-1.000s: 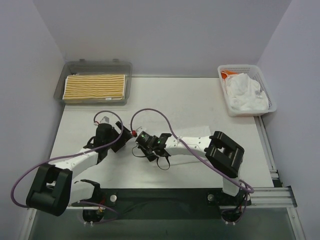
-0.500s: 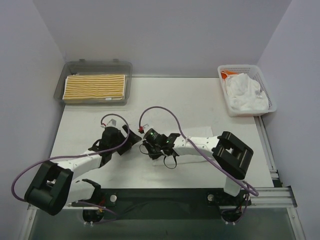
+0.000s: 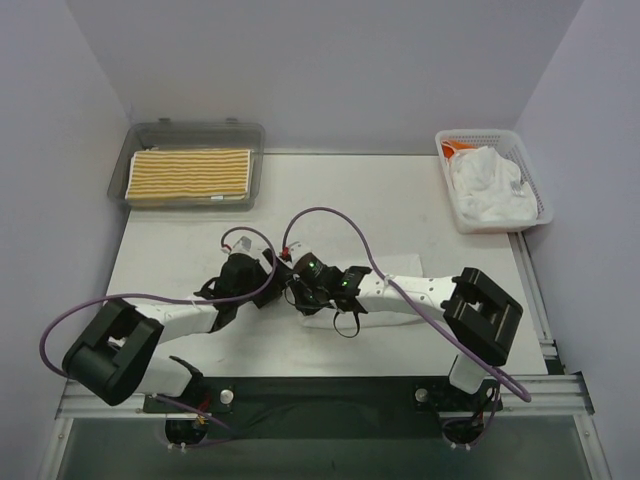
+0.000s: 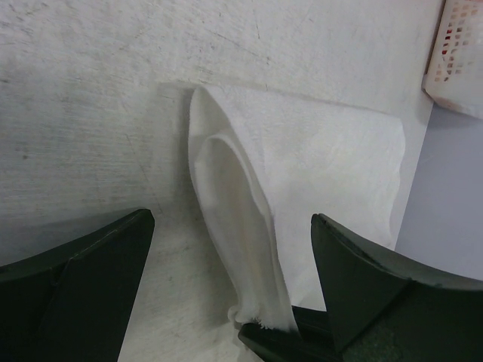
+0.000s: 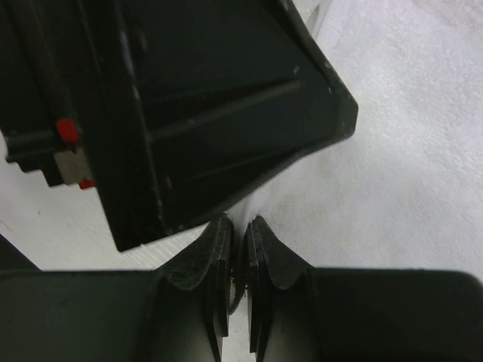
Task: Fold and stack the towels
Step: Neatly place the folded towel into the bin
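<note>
A plain white towel (image 4: 302, 158) lies folded on the table, and one edge of it is lifted into a fold. My right gripper (image 5: 239, 226) is shut on that lifted edge. My left gripper (image 4: 234, 279) is open, with its jaws wide on either side of the raised fold and not touching it. In the top view the two grippers meet at the table's middle, left gripper (image 3: 272, 280) beside right gripper (image 3: 298, 290), and the towel (image 3: 400, 263) is mostly hidden under the right arm. A yellow-and-white striped towel (image 3: 190, 175) lies folded at the back left. No green striped towel is in view.
The striped towel sits in a clear grey tray (image 3: 195, 130) at the back left corner. A white mesh basket (image 3: 478, 134) at the back right holds crumpled white towels (image 3: 490, 190) and something orange (image 3: 455, 147). Purple cables loop above both wrists.
The left gripper has moved right and slightly nearer, and the right gripper has risen a little. The left gripper has closed in on the right one, and its open jaws now straddle the lifted towel edge.
</note>
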